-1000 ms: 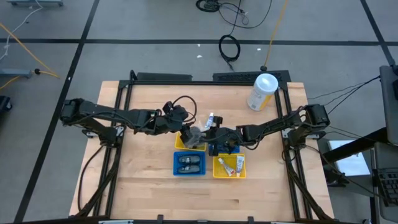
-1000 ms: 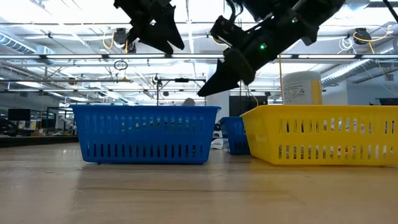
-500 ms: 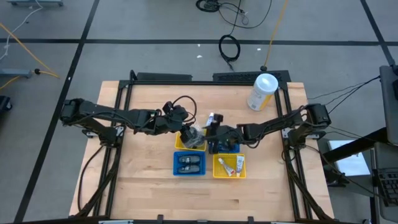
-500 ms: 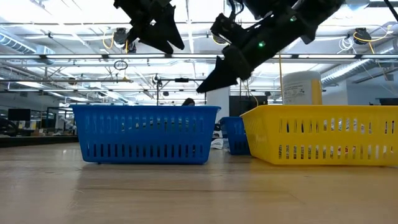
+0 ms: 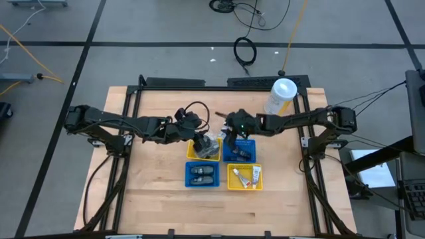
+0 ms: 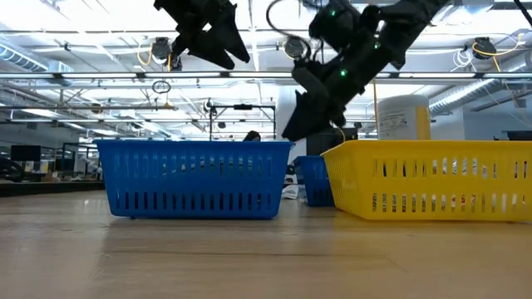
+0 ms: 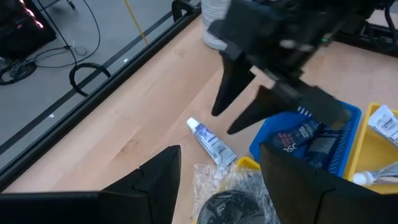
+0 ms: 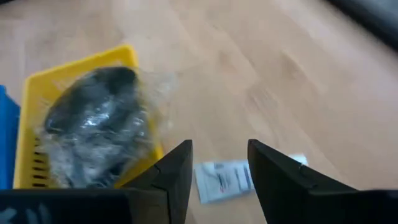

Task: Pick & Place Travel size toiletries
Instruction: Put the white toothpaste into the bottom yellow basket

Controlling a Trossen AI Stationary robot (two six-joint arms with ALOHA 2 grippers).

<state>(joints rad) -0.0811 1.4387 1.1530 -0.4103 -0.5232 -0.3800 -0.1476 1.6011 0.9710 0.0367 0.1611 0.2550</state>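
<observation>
On the light wooden table [image 5: 153, 172], centre, sit four small plastic baskets in a 2x2 block: blue front-left [image 5: 202, 174], yellow front-right [image 5: 245, 177], yellow rear-left [image 5: 194, 151], blue rear-right [image 5: 246, 143]. Tall white-and-cream canister [image 5: 280, 97] stands at the far right corner, well apart from the baskets.

Left gripper [image 7: 219, 180] hovers over the rear-left yellow basket w/ jaws about half open, nothing between them. Right gripper [image 8: 219, 163] is down close to the bare table just behind the rear baskets, fingers pointing down, jaws parted, holding nothing.

Toiletries, big to small: a round dark grey item in crinkly clear wrap [image 8: 99, 127] fills the rear-left yellow basket; flat dark packets w/ white print [image 7: 308, 138] lie in the rear blue basket; two dark bottles [image 5: 202, 174] in the front blue one; thin white tubes [image 5: 247, 176] in the front yellow one. One thin white tube w/ blue marks [image 7: 210, 142] lies loose on the table just behind the rear-left basket, right by the right gripper.
</observation>
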